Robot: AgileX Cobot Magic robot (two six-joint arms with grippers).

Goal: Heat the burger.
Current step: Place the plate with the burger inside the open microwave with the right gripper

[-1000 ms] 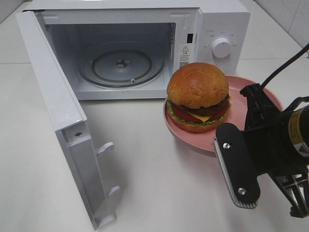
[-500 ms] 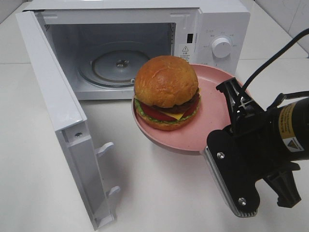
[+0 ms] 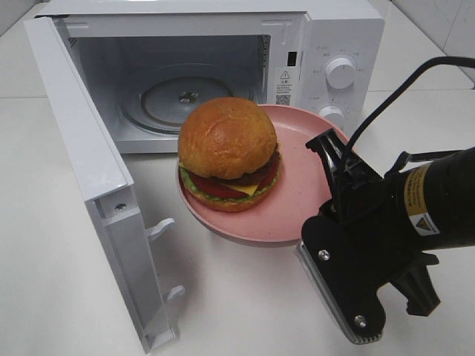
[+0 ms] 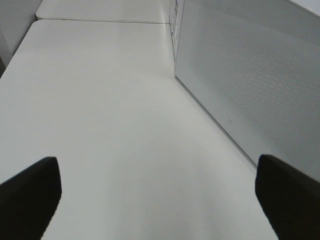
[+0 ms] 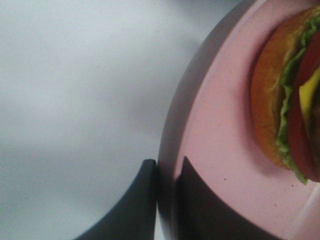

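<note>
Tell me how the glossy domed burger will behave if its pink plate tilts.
The tall golden-brown domed burger sits loose on the smooth round pink plate, so it would probably slide toward the low side. Being tall and stacked, it may also topple. With the right gripper pinching only the rim, the plate could easily tilt.

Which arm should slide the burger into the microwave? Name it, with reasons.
Right. The right claw is shut on the pink plate carrying the burger before the open microwave; the left claw is open, holding nothing.

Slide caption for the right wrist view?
Right end effector clamps the rim of the pink plate; the burger sits on it.
</note>
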